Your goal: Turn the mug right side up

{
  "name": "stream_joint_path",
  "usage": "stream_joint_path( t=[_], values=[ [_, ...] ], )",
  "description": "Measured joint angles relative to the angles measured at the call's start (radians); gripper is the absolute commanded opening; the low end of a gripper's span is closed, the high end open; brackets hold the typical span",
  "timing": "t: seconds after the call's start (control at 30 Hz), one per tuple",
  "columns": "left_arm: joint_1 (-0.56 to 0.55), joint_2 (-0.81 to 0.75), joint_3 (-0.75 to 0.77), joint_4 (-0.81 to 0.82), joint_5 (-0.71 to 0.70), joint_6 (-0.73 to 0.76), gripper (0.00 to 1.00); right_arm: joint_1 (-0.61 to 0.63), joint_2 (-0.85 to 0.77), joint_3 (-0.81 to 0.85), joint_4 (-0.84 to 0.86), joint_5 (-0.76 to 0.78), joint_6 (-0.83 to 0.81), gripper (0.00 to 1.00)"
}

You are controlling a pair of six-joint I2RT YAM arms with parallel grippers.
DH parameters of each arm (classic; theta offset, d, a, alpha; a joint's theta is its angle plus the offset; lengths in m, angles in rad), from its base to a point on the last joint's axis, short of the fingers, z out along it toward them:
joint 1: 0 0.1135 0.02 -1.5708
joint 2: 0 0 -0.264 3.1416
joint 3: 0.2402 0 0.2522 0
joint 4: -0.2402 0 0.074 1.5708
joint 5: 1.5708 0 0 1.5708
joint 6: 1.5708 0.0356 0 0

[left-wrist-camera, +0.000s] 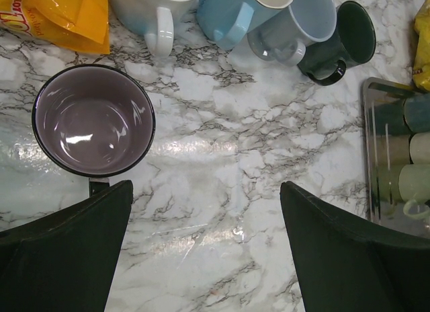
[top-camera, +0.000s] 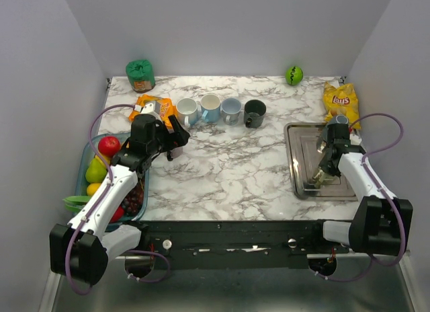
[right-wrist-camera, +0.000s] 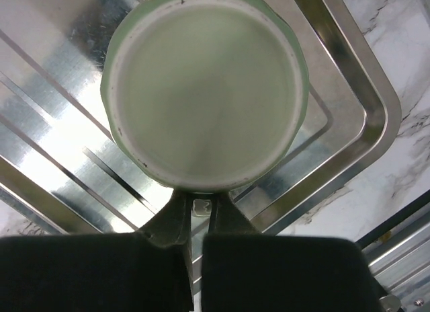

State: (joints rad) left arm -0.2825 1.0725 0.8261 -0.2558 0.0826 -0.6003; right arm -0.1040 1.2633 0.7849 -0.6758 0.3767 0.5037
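My right claw (right-wrist-camera: 196, 221) is closed almost fully, pinching the handle of the green mug (right-wrist-camera: 205, 90), which stands base-up on the steel tray (right-wrist-camera: 363, 103). Judgement: lift clear of the tray rim before rolling the wrist, and grip firmly, since a handle pinch may pivot. My left claw (left-wrist-camera: 205, 191) gapes wide, empty.
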Motion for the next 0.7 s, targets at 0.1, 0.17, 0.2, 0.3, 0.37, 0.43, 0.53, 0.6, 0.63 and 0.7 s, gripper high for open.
stream_joint_path(
  t=[0.1, 0.17, 0.2, 0.3, 0.37, 0.43, 0.53, 0.6, 0.63, 0.7],
  values=[
    [0.002, 0.000, 0.000, 0.000, 0.000, 0.000, 0.99, 0.000, 0.001, 0.002, 0.012, -0.007, -0.006, 0.01],
    [0.002, 0.000, 0.000, 0.000, 0.000, 0.000, 0.99, 0.000, 0.000, 0.002, 0.021, -0.028, -0.013, 0.01],
    [0.002, 0.000, 0.000, 0.000, 0.001, 0.000, 0.99, 0.000, -0.004, 0.002, 0.026, -0.044, -0.019, 0.01],
    [0.002, 0.000, -0.001, 0.000, 0.001, 0.000, 0.99, 0.000, -0.036, 0.001, 0.046, -0.128, -0.035, 0.01],
    [0.002, 0.000, -0.004, 0.001, 0.002, 0.000, 0.99, 0.001, -0.079, -0.002, 0.053, -0.199, -0.040, 0.01],
    [0.002, -0.001, -0.006, 0.001, 0.008, -0.002, 0.99, 0.007, -0.135, -0.002, 0.054, -0.272, -0.042, 0.01],
    [0.004, -0.005, -0.012, 0.010, 0.031, -0.008, 0.99, 0.014, -0.223, -0.002, 0.055, -0.376, -0.041, 0.01],
    [0.006, -0.009, -0.016, 0.024, 0.055, -0.011, 0.99, 0.020, -0.277, -0.002, 0.062, -0.457, -0.033, 0.01],
    [0.006, -0.011, -0.016, 0.031, 0.075, -0.013, 0.99, 0.022, -0.297, -0.002, 0.071, -0.494, -0.028, 0.01],
    [0.006, -0.014, -0.017, 0.053, 0.122, -0.019, 0.99, 0.030, -0.329, -0.002, 0.095, -0.569, -0.006, 0.01]
  ],
)
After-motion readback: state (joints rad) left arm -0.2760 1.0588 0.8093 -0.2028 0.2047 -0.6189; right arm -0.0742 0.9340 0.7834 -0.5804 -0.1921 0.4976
